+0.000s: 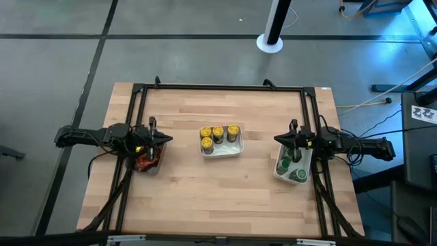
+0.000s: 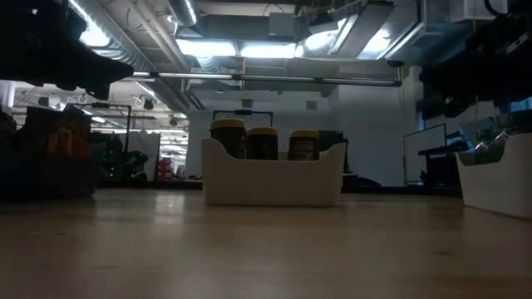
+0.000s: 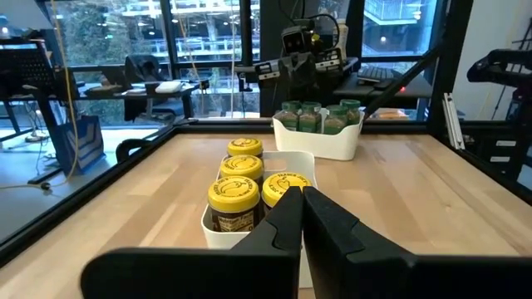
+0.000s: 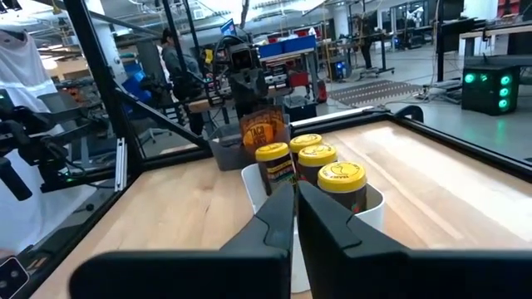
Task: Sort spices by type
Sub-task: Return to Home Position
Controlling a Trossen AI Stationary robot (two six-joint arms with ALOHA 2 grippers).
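Observation:
Several yellow-lidded jars (image 1: 218, 134) stand upright in a white tray (image 1: 222, 152) at the table's middle; they also show in the low view (image 2: 263, 141). Green-lidded jars (image 1: 292, 169) fill a white tray (image 1: 279, 174) at the right edge. Red-orange packets (image 1: 144, 162) lie in the clear grey bin (image 1: 156, 167) at the left. My left gripper (image 1: 168, 139) hovers shut above that bin, pointing at the middle tray. My right gripper (image 1: 276, 139) hovers shut above the green-lid tray, also pointing toward the middle. Both hold nothing.
A black frame (image 1: 218, 87) runs along the table's far, left and right sides. Bare wood lies between the trays and along the near part of the table (image 1: 218, 205). A person (image 4: 173, 51) stands in the room beyond the table in the right wrist view.

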